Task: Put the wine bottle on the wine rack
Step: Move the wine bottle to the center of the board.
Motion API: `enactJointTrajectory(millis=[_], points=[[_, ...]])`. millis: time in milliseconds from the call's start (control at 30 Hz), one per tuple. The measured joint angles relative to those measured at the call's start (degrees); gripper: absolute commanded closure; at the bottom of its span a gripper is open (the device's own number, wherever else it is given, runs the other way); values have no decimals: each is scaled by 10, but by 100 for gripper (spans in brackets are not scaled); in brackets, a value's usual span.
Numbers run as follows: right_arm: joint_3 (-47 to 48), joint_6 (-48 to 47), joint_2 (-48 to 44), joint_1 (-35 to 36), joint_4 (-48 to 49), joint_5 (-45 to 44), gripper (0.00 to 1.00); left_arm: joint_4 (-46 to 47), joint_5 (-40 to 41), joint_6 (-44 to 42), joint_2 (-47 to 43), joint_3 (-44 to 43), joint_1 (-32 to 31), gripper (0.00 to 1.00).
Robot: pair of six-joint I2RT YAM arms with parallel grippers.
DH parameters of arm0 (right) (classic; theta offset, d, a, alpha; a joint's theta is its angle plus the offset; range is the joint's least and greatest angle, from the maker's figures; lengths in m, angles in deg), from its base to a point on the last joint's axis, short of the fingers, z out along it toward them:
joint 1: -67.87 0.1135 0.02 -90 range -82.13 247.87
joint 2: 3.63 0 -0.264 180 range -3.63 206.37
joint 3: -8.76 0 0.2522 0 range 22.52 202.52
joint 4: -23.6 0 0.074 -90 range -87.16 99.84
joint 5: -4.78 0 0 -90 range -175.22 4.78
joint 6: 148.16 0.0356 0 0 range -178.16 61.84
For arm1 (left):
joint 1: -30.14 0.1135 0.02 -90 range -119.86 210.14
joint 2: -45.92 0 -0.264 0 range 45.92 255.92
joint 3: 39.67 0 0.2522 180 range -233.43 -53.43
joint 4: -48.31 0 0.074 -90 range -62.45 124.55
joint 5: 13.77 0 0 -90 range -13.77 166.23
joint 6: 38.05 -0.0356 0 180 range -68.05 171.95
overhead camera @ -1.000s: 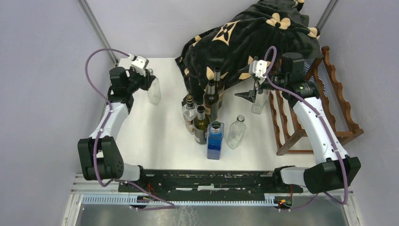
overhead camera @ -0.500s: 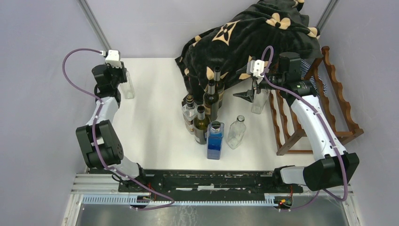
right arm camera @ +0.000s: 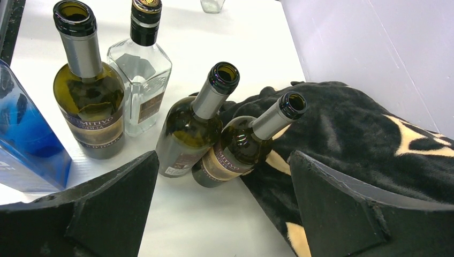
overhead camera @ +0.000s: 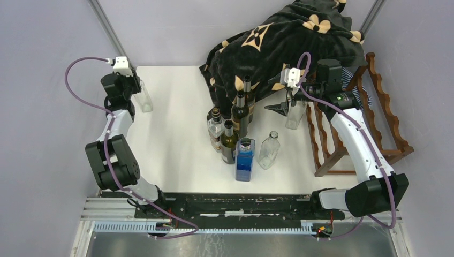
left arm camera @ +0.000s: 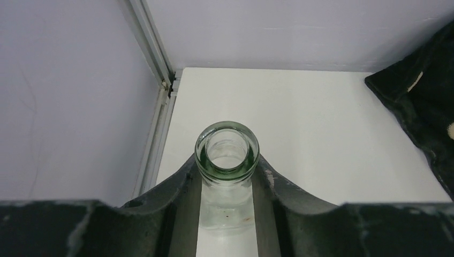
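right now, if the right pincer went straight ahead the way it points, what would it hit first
Probably the dark green glass wine bottle with the grey foil neck beside the black patterned blanket; a similar bottle stands close, so depth is unclear.

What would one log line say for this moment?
left gripper: opening around clear bottle neck | right gripper: open, empty, near rack | rack: no bottle visible

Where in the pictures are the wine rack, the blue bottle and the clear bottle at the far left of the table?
wine rack [overhead camera: 389, 112]: top external view, on its outer wavy rail.
blue bottle [overhead camera: 244, 160]: top external view, on its body.
clear bottle [left arm camera: 227, 199]: left wrist view, on its neck below the rim.
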Motion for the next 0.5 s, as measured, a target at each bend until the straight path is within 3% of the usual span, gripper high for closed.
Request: enactJointTrajectory(millis=[333,500], points=[[0,0,0,3,0,0,2,-21,31,30,-15,0,7,20],[0,2,0,3,0,0,2,-85,51,52,-47,-19,7,13]])
